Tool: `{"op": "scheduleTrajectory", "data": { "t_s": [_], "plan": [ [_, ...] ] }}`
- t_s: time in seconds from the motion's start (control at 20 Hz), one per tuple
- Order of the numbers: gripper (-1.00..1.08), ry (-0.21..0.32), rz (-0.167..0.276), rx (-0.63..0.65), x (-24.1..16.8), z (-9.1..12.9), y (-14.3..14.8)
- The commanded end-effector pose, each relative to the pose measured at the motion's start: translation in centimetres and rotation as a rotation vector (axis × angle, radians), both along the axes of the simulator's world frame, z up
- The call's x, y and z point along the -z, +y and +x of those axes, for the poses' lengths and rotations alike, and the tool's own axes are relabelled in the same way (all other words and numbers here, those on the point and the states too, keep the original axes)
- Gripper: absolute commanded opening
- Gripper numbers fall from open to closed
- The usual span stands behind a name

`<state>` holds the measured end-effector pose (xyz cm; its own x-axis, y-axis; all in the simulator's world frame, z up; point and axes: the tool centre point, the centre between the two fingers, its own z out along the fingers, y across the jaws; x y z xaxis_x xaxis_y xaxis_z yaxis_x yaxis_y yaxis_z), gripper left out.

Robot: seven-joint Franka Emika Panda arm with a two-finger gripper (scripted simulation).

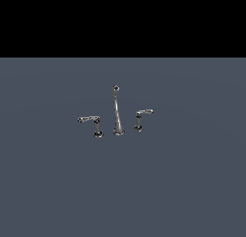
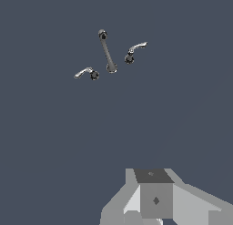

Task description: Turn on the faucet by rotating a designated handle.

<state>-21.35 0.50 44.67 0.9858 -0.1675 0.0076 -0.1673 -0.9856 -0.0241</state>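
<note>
Designated handle (image 2: 135, 49) well apart from tool (image 2: 154, 219).

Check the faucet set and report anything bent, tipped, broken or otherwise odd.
Nothing stands out. The spout stands upright between the two handles. The designated handle sits on the exterior view's right, the longer-levered handle on its left, each on its own base. No damage shows at this size. The gripper is plainly in the wrist view.
</note>
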Motion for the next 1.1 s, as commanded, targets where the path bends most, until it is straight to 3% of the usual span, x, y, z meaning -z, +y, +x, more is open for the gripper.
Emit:
{"op": "scheduleTrajectory", "data": {
  "t_s": [0.0, 1.05],
  "plan": [
    [-1.00, 0.001, 0.000, 0.047, 1.5, 1.3, 0.4],
    [-1.00, 0.011, -0.001, 0.499, 15.9, 14.4, 0.7]
  ]
}}
